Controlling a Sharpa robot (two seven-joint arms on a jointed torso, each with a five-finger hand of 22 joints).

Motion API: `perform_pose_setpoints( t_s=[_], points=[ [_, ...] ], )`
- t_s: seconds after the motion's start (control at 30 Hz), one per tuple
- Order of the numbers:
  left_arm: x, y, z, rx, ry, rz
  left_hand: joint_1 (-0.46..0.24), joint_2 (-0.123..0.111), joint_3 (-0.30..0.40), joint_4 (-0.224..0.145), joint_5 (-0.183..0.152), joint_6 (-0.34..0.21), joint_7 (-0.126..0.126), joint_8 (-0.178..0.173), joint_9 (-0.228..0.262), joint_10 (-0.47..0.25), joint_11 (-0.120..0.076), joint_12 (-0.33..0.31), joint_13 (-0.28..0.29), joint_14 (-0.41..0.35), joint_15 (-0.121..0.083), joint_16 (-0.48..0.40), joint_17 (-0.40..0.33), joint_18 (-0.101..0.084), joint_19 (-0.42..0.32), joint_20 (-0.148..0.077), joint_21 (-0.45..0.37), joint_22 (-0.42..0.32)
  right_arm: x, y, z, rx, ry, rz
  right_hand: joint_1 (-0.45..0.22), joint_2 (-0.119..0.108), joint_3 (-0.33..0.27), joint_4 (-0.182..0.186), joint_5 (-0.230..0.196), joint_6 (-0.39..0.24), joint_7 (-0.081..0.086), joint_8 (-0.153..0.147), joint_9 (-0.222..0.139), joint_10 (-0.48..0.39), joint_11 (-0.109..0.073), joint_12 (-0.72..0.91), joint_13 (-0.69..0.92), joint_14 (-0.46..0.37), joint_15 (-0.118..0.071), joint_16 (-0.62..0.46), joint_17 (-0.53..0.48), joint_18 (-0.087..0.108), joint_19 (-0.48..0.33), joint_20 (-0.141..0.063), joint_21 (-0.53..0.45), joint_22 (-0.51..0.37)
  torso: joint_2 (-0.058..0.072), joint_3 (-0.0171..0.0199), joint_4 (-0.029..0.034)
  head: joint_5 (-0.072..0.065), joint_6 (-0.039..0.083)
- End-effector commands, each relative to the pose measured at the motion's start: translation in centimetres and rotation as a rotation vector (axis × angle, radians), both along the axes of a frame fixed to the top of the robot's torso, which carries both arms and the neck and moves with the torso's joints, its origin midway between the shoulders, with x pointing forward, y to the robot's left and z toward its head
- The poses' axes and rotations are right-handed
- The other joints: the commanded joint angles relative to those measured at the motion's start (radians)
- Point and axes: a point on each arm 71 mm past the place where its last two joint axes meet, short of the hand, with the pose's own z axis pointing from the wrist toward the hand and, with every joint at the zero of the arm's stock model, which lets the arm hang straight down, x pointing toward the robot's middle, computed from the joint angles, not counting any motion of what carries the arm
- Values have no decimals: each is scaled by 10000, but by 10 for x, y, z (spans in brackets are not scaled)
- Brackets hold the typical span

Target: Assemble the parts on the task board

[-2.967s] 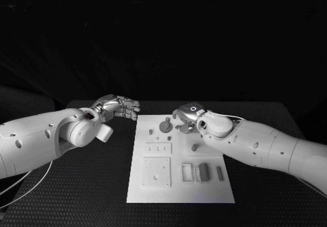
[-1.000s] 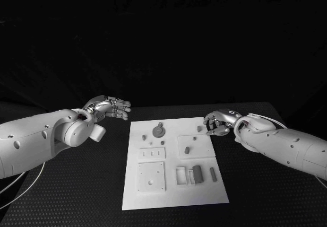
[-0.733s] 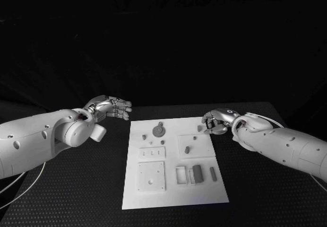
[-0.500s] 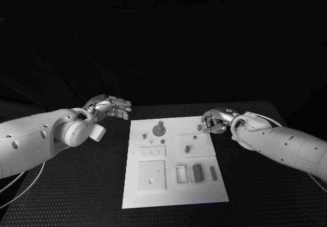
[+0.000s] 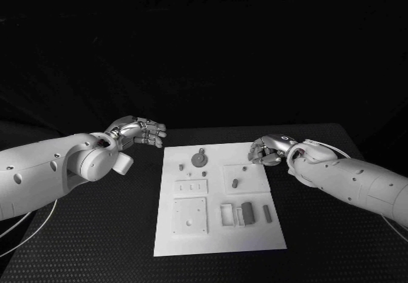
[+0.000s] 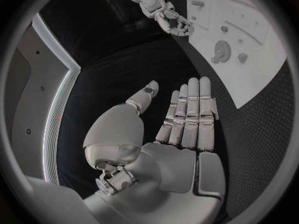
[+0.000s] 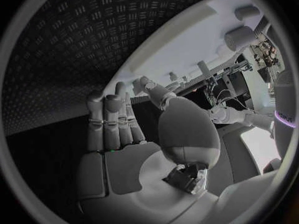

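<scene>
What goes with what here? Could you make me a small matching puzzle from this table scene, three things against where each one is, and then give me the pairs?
Things:
1. left hand
2. right hand
3. round part

Places:
A. at the task board's far right edge
B. lying on the board near its far end
C. above the black table, off the board's far left corner

Pairs: 1-C, 2-A, 3-B

Before me the black table (image 5: 102,224) — its surface finely textured — carries my white task board (image 5: 255,239) flat at its middle.
</scene>
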Motion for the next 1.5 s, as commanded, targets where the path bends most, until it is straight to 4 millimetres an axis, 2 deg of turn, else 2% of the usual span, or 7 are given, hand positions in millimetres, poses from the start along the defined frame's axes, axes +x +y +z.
perform_pose_setpoints(
  t_s=[0.03, 0.57, 0.8, 1.2, 1.5],
  points=[
    [-1, -3, 2, -23, -93, -156, -35, -14, -43, 10, 4, 22, 14, 9, -7, 25, 13, -56, 14, 68, 14, -40, 15, 201, 53, -51, -68, 17, -1, 2, -2, 11, 67, 149, 0, 148, 18, -5, 19, -59, 6, -27, 16, 34, -34, -49, 18, -41, -54, 64, -13, 855, -7, -38, -60, 15, -6, 6, 9, 33, -46],
    [-3, -4, 2, -30, -69, -181, -33, -44, -51, 5, 3, -4, 24, -6, -14, 20, 18, -72, 15, 72, 13, -53, 27, 201, 55, -51, -75, 21, 0, 9, -4, 22, 203, 258, -4, 289, -6, -48, 18, -56, 3, -28, 24, 44, -38, -73, 51, -52, -56, 69, -16, 855, -22, -38, -63, 34, -21, 7, -4, 67, -123],
    [-3, -3, 2, -1, -18, -147, -34, -77, -60, 7, 3, -73, 53, -45, -30, 1, 29, -98, 13, 77, 14, -69, 43, 201, 60, -50, -85, 27, 1, 9, -5, 8, 269, 259, 3, 385, -10, -80, 18, -35, -2, -18, 31, 55, -41, -86, 71, -57, -59, 74, -17, 855, -31, -37, -65, 46, -27, 10, -15, 132, -132],
    [-4, -5, 2, -4, -8, -194, -37, -78, -61, 13, 3, -77, 58, -46, -30, 2, 30, -102, 15, 76, 15, -77, 48, 200, 60, -49, -89, 29, 0, 11, -10, -21, 437, 267, 46, 652, -13, -229, 18, 116, -1, 43, 62, 165, -50, -82, 149, -63, -67, 94, -20, 855, -48, -32, -58, 88, -22, 30, -12, 103, -160],
    [-4, -6, 2, -7, -1, -209, -40, -84, -63, 15, 3, -86, 62, -50, -32, -4, 34, -111, 14, 76, 16, -84, 53, 199, 59, -49, -93, 30, -1, 13, -11, -1, 436, 295, 12, 705, -45, -296, 18, 155, -23, 42, 62, 273, -75, -5, 249, -61, -90, 104, -25, 855, -46, -26, -52, 110, -18, 33, -18, 127, -182]
  ],
)
